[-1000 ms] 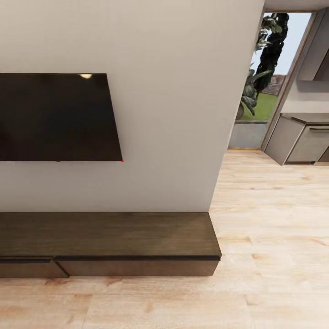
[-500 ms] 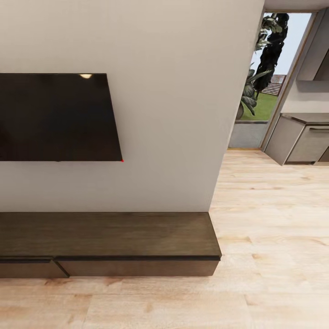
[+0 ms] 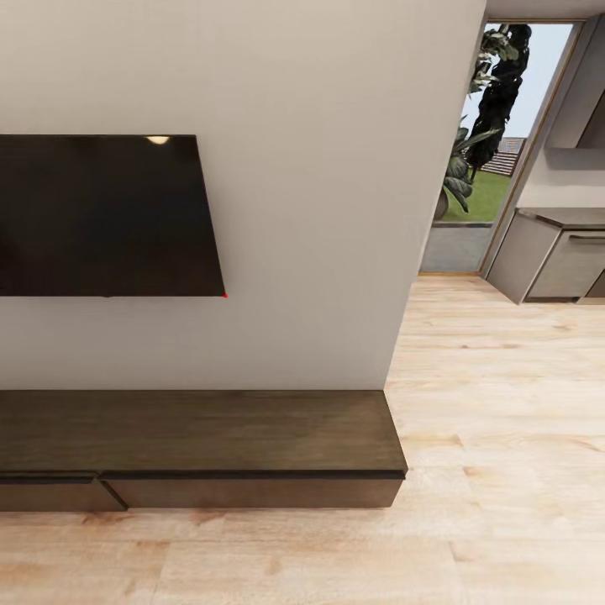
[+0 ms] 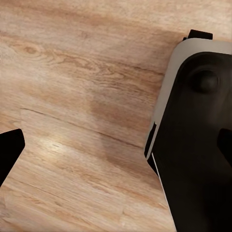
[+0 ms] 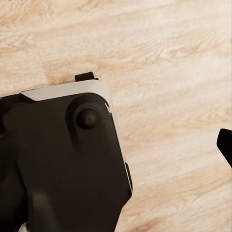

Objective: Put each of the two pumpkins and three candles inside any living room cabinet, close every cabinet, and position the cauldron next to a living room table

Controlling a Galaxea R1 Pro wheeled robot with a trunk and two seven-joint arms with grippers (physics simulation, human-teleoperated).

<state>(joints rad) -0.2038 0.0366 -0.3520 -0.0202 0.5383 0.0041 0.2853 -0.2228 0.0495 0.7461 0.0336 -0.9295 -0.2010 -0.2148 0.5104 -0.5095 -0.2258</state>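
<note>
The cabinet [image 3: 202,445], a long low box of dark-brown wood with a matte grained top, stood flush against a smooth off-white wall [image 3: 319,168]. Its flat handle-less drawer fronts were shut at the right, while the front at the far left sat slightly proud of its neighbour. Above the cabinet a thin black glossy TV [image 3: 101,216] hung on the wall, a small red light at its lower right corner. In front of the cabinet and to its right ran a floor [image 3: 487,437] of pale wood planks with wavy grain. Far to the right of the cabinet, past the wall's end, a tall glazed opening showed a dark leafy plant [image 3: 491,101] and green grass, beside grey flat-fronted kitchen units [image 3: 555,256]. In the left wrist view, the same blond planks lay under the robot's base [image 4: 198,140], a rounded black shell with a pale grey rim; the left gripper [image 4: 116,145] was spread wide, one dark fingertip [image 4: 8,150] at one edge and a sliver at the other, nothing between. The right wrist view showed the base's black hull [image 5: 63,164] with a round knob, and one black fingertip [image 5: 226,144] at the edge; I could not tell whether the right gripper was open.
</note>
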